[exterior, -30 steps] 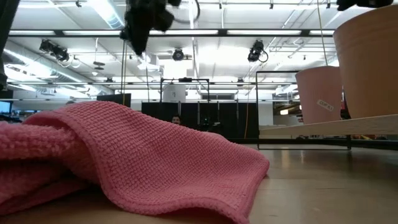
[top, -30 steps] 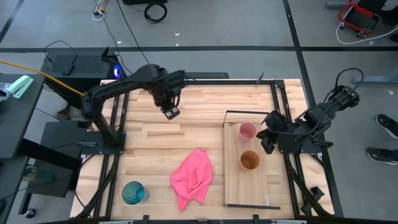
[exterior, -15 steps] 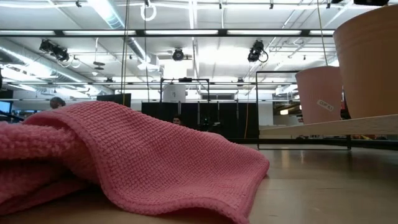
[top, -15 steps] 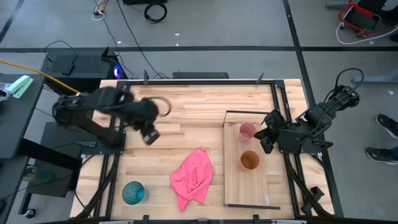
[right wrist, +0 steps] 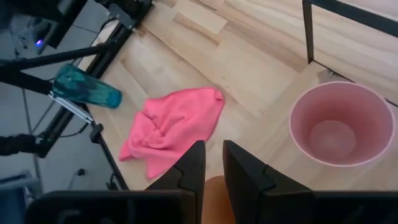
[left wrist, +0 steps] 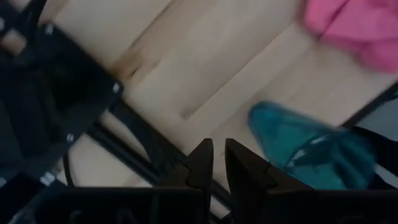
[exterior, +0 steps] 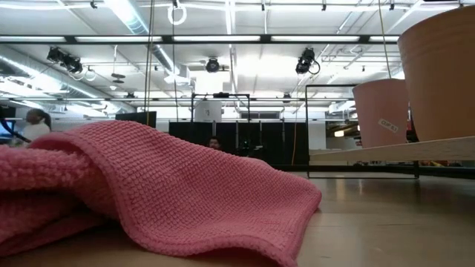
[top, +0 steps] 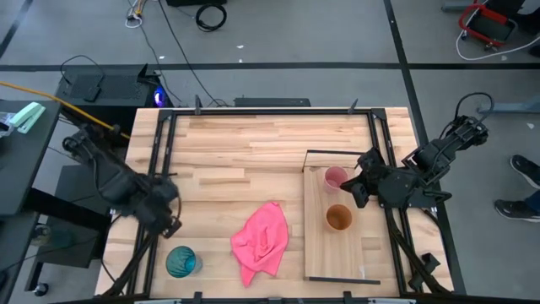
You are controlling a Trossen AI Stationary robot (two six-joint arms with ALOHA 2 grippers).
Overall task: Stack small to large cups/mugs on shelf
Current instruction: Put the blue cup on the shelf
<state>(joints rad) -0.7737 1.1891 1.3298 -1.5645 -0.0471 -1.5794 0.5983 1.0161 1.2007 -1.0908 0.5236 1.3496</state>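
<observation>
The pink cup (top: pixel 335 177) and the orange-brown cup (top: pixel 338 218) stand upright, side by side, on the light-wood shelf board (top: pixel 337 257) at the table's right. The teal cup (top: pixel 180 262) rests on the tabletop near the near left corner; it also shows in the left wrist view (left wrist: pixel 311 149). My left gripper (top: pixel 167 221) hovers at the table's left edge, just on the far side of the teal cup, its fingers (left wrist: pixel 202 165) shut and empty. My right gripper (top: pixel 357 190) is slightly open and empty at the shelf's right edge, between the two cups.
A crumpled pink cloth (top: pixel 261 241) lies on the tabletop between the teal cup and the shelf and fills the low view's foreground (exterior: pixel 148 185). The shelf's black wire frame (top: pixel 337 153) stands at its far end. Black rails run along the table's sides.
My left arm has swung from over the table's far middle toward the left and near edges, coming close to the teal cup. The cups and the cloth have stayed where they were.
</observation>
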